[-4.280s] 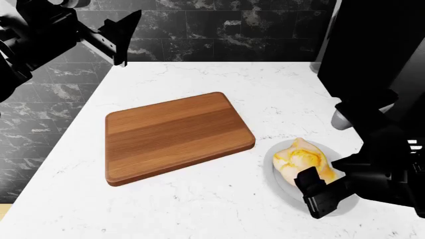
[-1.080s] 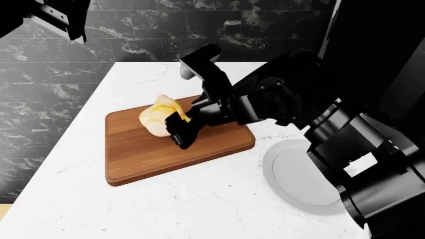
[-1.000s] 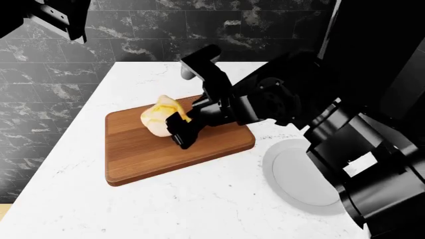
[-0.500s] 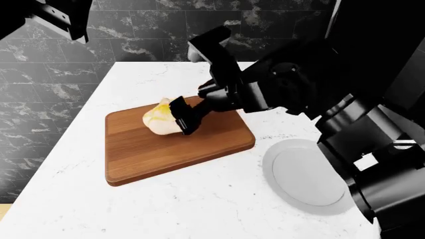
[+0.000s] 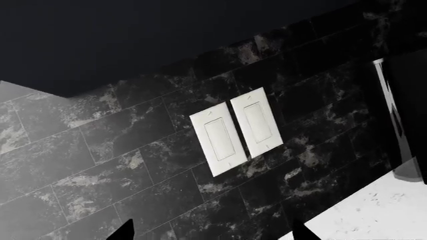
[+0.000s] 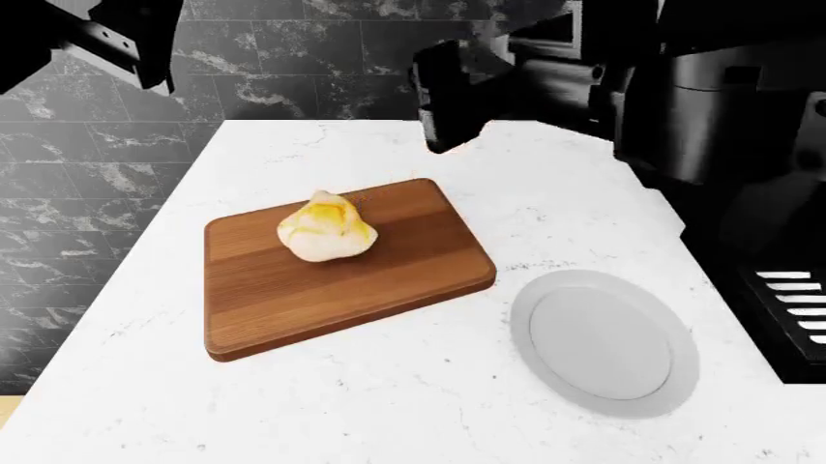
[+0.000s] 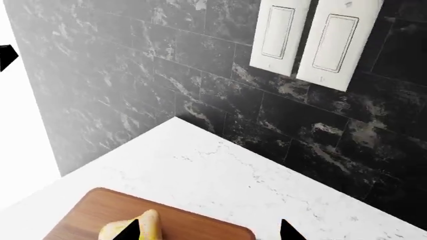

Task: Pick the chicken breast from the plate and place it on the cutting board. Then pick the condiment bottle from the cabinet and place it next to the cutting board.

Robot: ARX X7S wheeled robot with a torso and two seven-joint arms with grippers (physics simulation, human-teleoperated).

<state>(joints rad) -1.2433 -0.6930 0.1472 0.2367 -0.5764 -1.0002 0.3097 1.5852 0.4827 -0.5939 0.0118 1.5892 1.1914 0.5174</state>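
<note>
The chicken breast (image 6: 327,227) now sits free on the cutting board (image 6: 343,264), in the board's upper-left part near the centre of the head view; half a second ago the right gripper's fingers were still around it, and earlier still it lay on the plate (image 6: 604,341), which is now bare at lower right. The right gripper (image 7: 208,231) has let go and lifted away: in its wrist view only two dark fingertips show at the bottom edge, set apart with nothing between them, above the board and the chicken's yellow edge (image 7: 137,230). In the head view that arm has pulled back to the upper centre of the frame. The left gripper (image 5: 208,232) hangs at upper left, its two tips also spread and empty, facing the dark tiled wall with its pair of white switches (image 5: 236,130). So the first half of the task looks done; the condiment bottle and its cabinet are not in view in any current picture, and fetching it is what remains.
</note>
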